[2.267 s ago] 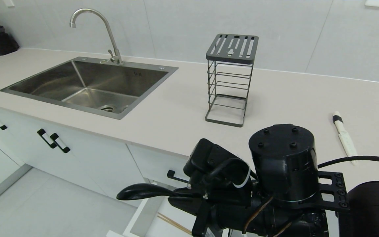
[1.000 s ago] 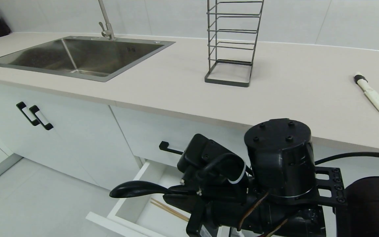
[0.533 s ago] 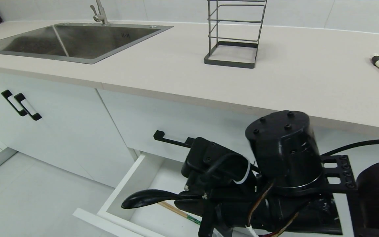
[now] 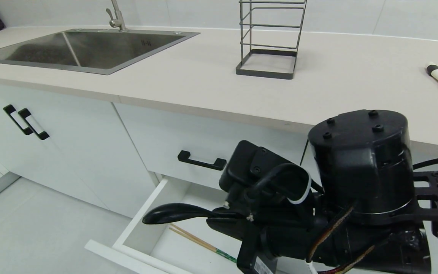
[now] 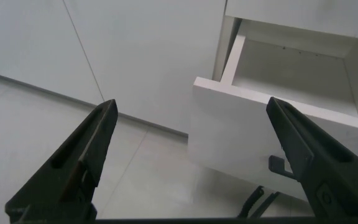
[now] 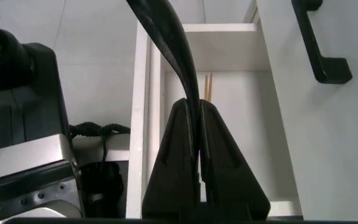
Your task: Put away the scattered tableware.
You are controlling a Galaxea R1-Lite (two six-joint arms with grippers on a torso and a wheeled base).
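In the head view the right end effector [image 4: 234, 217] grips a black spoon [image 4: 169, 214] over the open drawer [image 4: 129, 232] under the counter's [image 4: 203, 87] front edge, so stowing seems underway. The left wrist view shows the left end effector [image 5: 194, 155] wide and empty. In the right wrist view the spoon hangs above chopsticks [image 6: 207, 87] in the drawer, so lowering and releasing should follow; no writing is legible.

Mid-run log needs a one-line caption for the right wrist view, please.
Right pincer shut on a black curved plastic spoon, poised above the open white drawer where wooden chopsticks lie.
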